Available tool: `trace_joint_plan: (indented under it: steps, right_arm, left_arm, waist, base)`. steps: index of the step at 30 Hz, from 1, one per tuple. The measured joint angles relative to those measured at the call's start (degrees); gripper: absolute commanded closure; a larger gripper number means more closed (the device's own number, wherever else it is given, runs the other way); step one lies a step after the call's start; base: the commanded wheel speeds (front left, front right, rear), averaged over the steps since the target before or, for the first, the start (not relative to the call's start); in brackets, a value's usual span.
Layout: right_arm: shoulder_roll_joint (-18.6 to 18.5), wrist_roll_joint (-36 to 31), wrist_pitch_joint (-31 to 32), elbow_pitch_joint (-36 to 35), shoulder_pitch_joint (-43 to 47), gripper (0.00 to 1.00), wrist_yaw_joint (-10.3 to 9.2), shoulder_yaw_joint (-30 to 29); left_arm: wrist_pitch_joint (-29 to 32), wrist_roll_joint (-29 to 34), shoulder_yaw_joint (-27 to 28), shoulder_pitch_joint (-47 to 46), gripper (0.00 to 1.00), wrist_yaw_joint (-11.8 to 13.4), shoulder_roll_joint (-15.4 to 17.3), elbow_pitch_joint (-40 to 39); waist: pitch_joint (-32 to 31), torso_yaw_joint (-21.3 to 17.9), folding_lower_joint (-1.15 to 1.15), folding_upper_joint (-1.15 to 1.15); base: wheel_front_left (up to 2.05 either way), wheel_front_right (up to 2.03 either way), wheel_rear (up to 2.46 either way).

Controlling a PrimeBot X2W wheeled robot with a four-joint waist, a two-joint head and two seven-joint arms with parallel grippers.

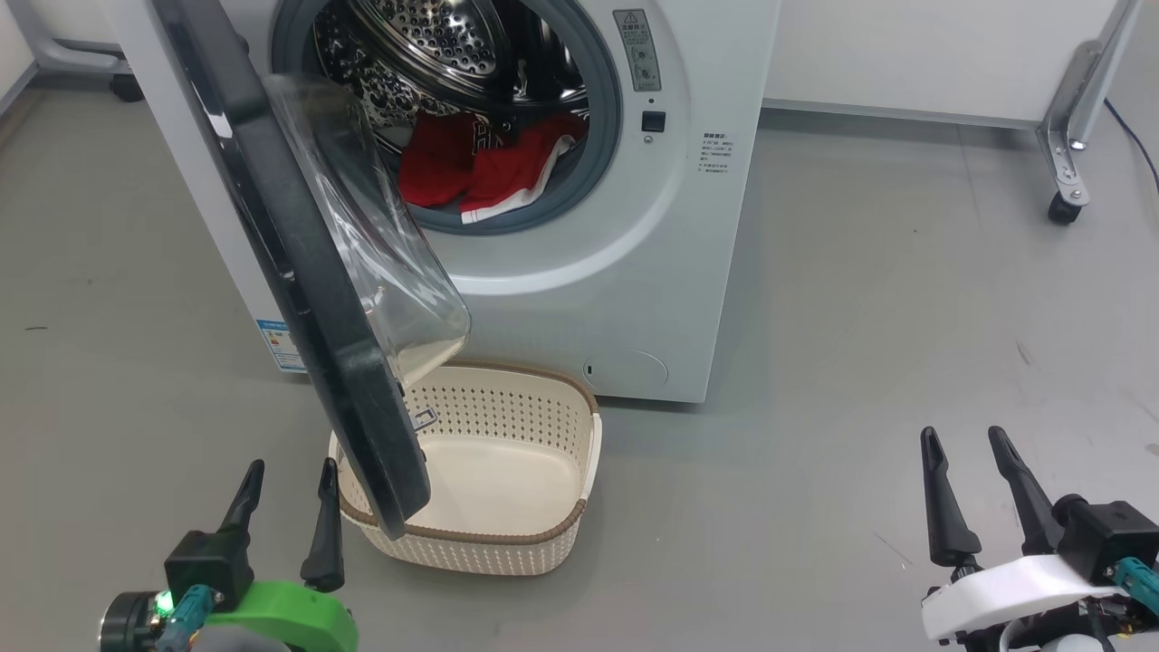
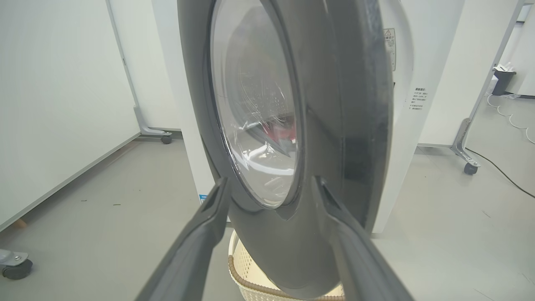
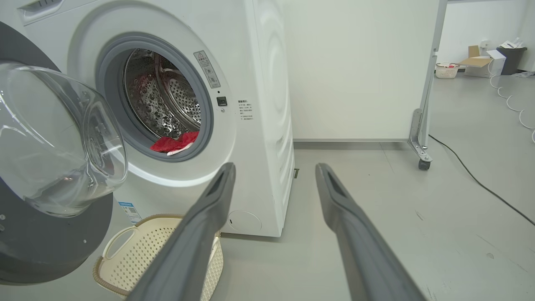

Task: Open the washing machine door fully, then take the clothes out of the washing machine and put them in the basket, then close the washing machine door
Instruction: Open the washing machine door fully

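Hanging open, the washing machine door overhangs the basket.

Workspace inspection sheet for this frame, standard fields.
Surface: grey floor, bare, few scuffs.
Job's things: washing machine door partly open, its lower edge above the empty basket; red clothes at the mouth of the washing machine.
Clutter: cardboard box, dark bin, far off.
Grippers: left gripper open, empty, by the door's lower edge; right gripper open, empty, over floor.
Cables: black cable and white cable on floor at right.
Surroundings: white partition panels on castors.
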Motion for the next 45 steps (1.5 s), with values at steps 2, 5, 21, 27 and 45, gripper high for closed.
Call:
trace_joint_plan:
  steps: [2,5,21,27,45]
  right_arm:
    - [0.25,-0.19,0.00,-0.23,0.21,0.00,0.00,-0.23]
    - [0.58,-0.57,0.00,-0.65,0.79,0.00,0.00,-0.66]
    - [2.11,-2.99,0.00,-1.66,2.28,0.00,0.26,-2.22]
    - [2.71,-3.64,0.00,-1.78,2.50,0.00,0.86,-2.63]
    - [4.49,-5.38,0.00,-1.87,3.28,0.00,2.22,-4.26]
  left_arm:
    - [0.00,0.05,0.00,0.00,0.00,-0.02,-0.04,0.00]
    - [0.00,0.30,-0.01,0.00,0.00,-0.09,-0.13,0.02]
    - [0.00,1.16,0.30,0.00,0.00,-0.26,-0.69,0.07]
    - [0.00,1.41,0.49,0.00,0.00,-0.33,-0.81,0.07]
    - [0.00,2.50,2.52,-0.21,1.00,-1.18,-0.99,-3.72]
  waist:
    - [0.00,-0.01,0.00,0.00]
    - [0.02,0.00,0.00,0.00]
    - [0.39,0.26,0.00,0.00]
    - [0.60,0.38,0.00,0.00]
    - [1.12,0.59,0.00,0.00]
  base:
    - [0.00,0.00,0.00]
    - [0.00,0.00,0.00]
    - [0.00,0.00,0.00]
    - [0.00,0.00,0.00]
    - [0.00,0.00,0.00]
